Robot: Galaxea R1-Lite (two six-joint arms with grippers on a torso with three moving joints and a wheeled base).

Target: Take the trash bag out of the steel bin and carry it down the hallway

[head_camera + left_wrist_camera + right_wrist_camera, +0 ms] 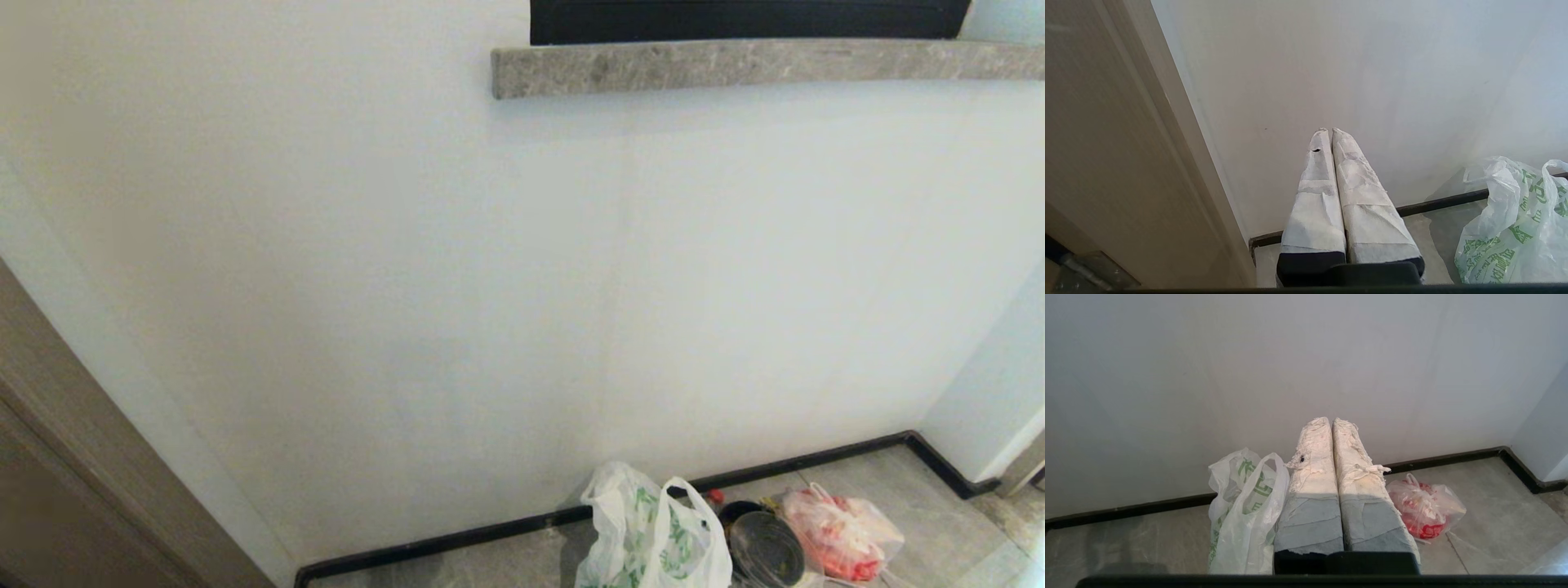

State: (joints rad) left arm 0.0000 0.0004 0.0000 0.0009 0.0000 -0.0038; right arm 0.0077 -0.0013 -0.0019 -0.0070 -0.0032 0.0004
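Trash bag (pixel 653 535), unreadable green print, at nine o'clock beside steel bin (pixel 766 549); left gripper (pixel 1329 130) and right gripper (pixel 1330 419) fingers together, empty.

The trash bag (pixel 653 531) is thin, crinkly white plastic. The steel bin (pixel 766 549) at lower right looks like dark plastic. The floor tiles (pixel 1494 522) are glossy stone-like, the wall (pixel 490 286) matt, the ledge (pixel 735 67) rough grey stone.
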